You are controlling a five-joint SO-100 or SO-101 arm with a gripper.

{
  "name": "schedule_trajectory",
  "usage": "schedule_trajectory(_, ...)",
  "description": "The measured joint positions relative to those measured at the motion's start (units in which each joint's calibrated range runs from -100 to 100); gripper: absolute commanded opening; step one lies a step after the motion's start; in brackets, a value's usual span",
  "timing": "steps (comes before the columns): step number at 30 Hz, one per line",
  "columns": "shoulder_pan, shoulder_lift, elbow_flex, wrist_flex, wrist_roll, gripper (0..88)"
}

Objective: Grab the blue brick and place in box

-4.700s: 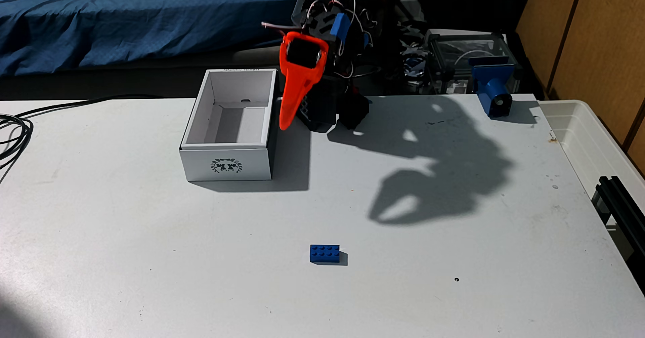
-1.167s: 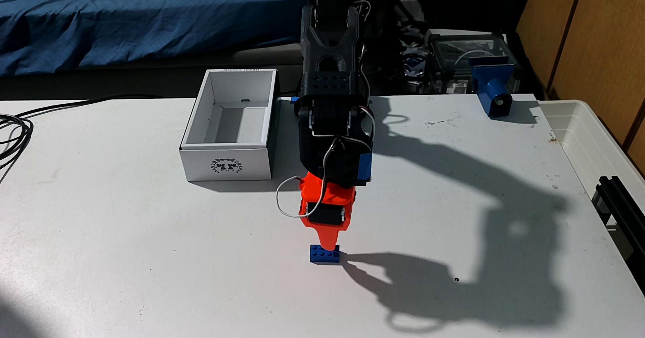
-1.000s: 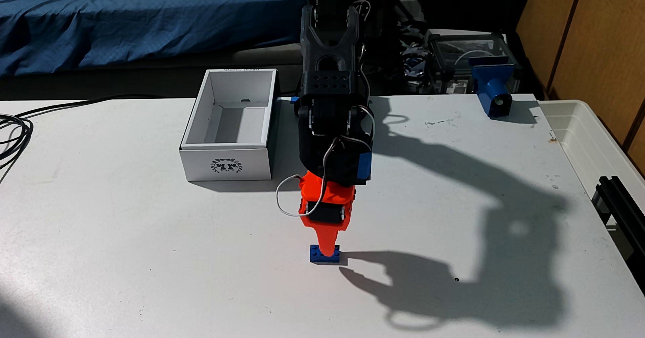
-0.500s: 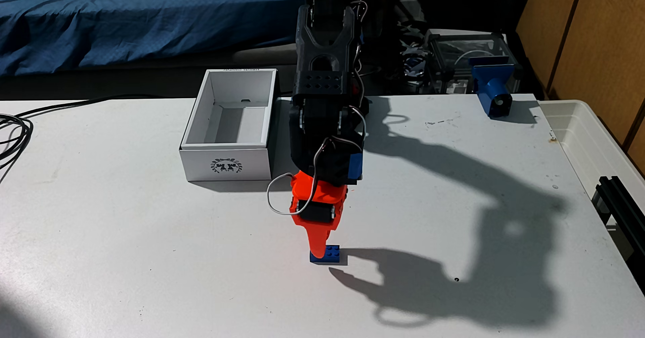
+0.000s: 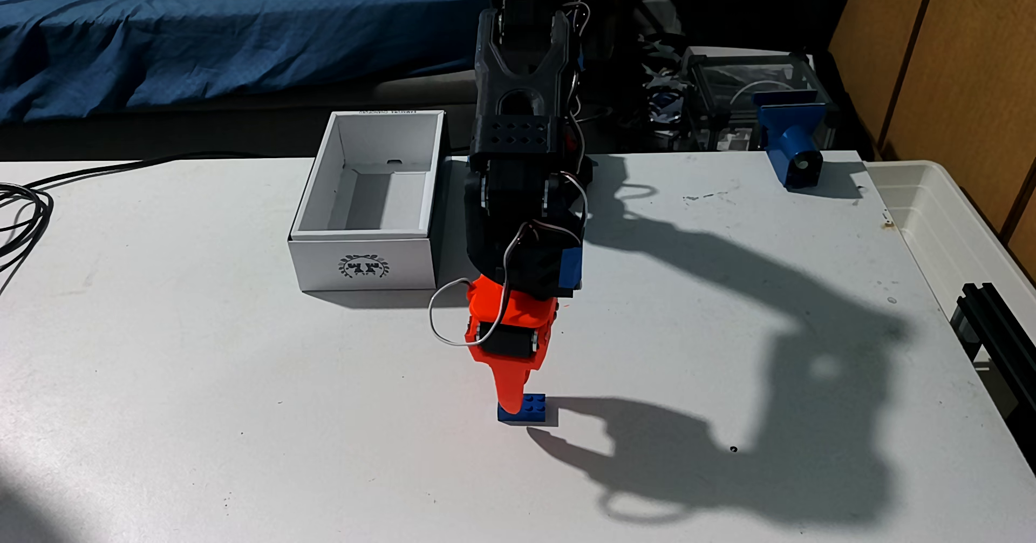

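The blue brick lies studs up on the white table, front of centre in the fixed view. My orange gripper points straight down, and its near fingertip covers the brick's left end. I see the gripper edge-on, so its far finger is hidden behind the near one. Its shadow on the table to the right shows two fingers with a lit gap between them. The brick rests on the table. The white box with the dark wreath emblem stands lidless behind and to the left, holding nothing.
A blue printed block sits at the table's far right corner. A translucent bin adjoins the right edge, with a black rail below it. Coiled cables lie at the left edge. A bed with a blue cover is behind.
From its folded pose by the box, the arm reached down to the brick. Over the last second the fingertip slid left from the brick's right part to its left end. The brick stayed put.
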Motion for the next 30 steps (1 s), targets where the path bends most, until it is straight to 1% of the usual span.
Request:
schedule_trajectory(15,-0.1,0.0,0.0,0.0,0.0,11.8)
schedule_trajectory(17,-0.4,0.0,0.0,0.0,0.0,13.5)
schedule_trajectory(20,-0.5,0.0,0.0,0.0,0.0,20.2)
schedule_trajectory(22,-0.5,0.0,0.0,0.0,0.0,23.0)
schedule_trajectory(24,-0.5,0.0,0.0,0.0,0.0,24.1)
schedule_trajectory(30,-0.5,0.0,0.0,0.0,0.0,23.6)
